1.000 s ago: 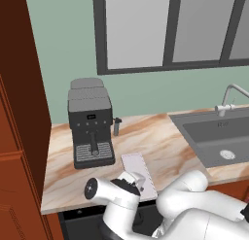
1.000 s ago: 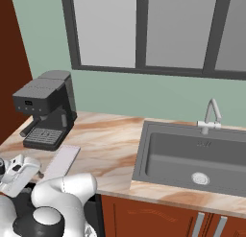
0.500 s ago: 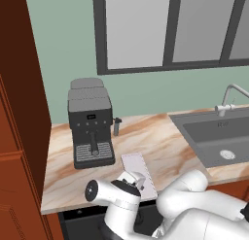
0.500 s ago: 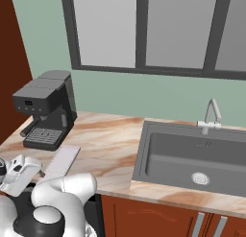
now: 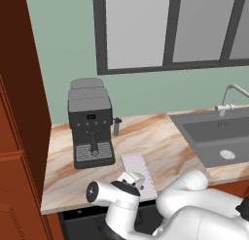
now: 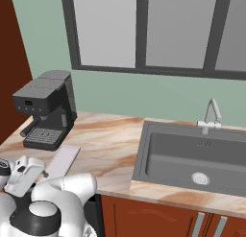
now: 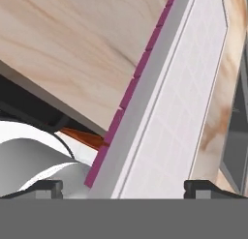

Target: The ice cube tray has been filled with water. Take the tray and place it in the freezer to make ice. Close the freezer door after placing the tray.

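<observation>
The ice cube tray (image 5: 137,167) lies flat on the marble counter (image 5: 160,137), just in front of the coffee machine and close to the counter's front edge. It is a thin, pale lavender-white rectangle with a faint grid. My gripper (image 5: 131,181) hangs low over the tray's near end at the counter edge. In the hand view the tray (image 7: 179,112) runs away from the gripper (image 7: 127,187), its near end lying between the two wide-apart fingertips (image 7: 51,186), so the gripper is open. From the right base view the tray (image 6: 62,160) reaches out past my hand. The freezer and the freezer door are out of view.
A black coffee machine (image 5: 91,122) stands behind the tray. A steel sink (image 5: 216,137) with a faucet (image 5: 228,100) takes up the counter's right side. A tall red-brown cabinet (image 5: 19,112) walls off the left. Windows sit above the counter.
</observation>
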Robot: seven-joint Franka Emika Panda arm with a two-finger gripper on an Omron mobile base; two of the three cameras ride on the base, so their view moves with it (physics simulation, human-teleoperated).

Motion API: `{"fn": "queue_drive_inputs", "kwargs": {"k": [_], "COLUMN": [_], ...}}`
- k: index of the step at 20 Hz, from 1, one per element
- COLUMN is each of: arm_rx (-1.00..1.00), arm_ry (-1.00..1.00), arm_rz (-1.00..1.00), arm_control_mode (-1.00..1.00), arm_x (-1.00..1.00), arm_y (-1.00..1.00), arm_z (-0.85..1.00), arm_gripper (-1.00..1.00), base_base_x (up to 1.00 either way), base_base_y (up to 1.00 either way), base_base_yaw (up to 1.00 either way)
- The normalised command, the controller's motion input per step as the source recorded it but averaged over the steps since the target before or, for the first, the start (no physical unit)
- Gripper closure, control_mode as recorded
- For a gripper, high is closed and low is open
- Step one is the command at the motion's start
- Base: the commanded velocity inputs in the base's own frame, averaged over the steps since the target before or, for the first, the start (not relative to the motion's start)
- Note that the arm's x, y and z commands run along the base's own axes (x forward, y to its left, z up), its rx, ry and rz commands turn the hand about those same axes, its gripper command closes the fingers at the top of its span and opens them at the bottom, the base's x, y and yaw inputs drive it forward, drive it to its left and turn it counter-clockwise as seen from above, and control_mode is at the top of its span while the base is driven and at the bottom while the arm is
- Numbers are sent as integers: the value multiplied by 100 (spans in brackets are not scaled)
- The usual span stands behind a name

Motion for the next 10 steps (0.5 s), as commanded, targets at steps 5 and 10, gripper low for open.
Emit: {"fn": "queue_drive_inputs", "kwargs": {"k": [5, 10], "arm_rx": [-5, -8], "arm_ry": [0, 0], "arm_rz": [0, 0], "arm_control_mode": [-100, -100], "arm_x": [25, 12], "arm_y": [0, 0], "arm_z": [-19, -18], "arm_gripper": [-100, -100], "base_base_x": [0, 0], "base_base_y": [0, 0], "base_base_yaw": [0, 0]}}
